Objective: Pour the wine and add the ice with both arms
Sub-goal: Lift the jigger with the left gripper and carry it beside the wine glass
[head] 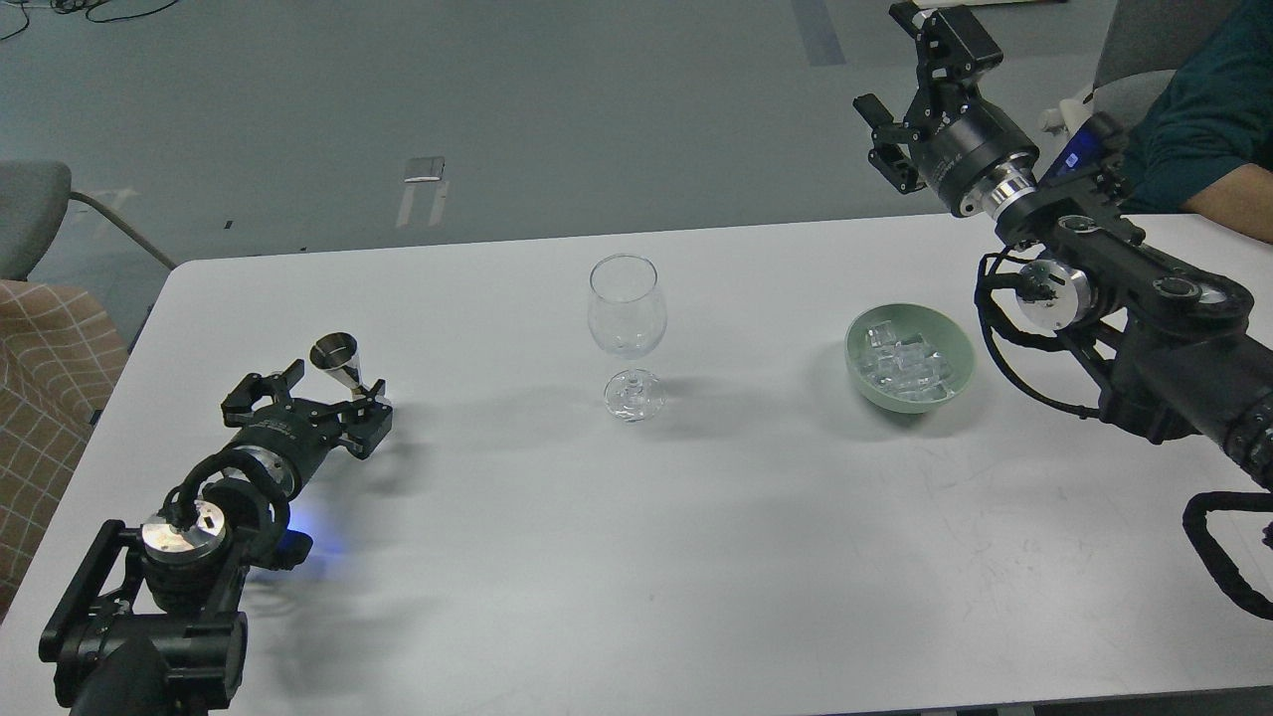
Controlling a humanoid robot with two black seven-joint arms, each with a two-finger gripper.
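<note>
An empty clear wine glass [625,328] stands upright at the middle of the white table [636,537]. A small steel jigger [341,363] stands at the left. My left gripper [318,390] is open, low over the table, with its fingers on either side of the jigger's lower part. A pale green bowl [957,366] at the right holds several clear ice cubes [903,362]. My right gripper [900,70] is open and empty, raised high beyond the table's far edge, up and behind the bowl.
A person's arm in a dark teal sleeve [1208,129] rests at the table's far right corner. A checked chair [45,398] and a grey chair [30,214] stand off the left edge.
</note>
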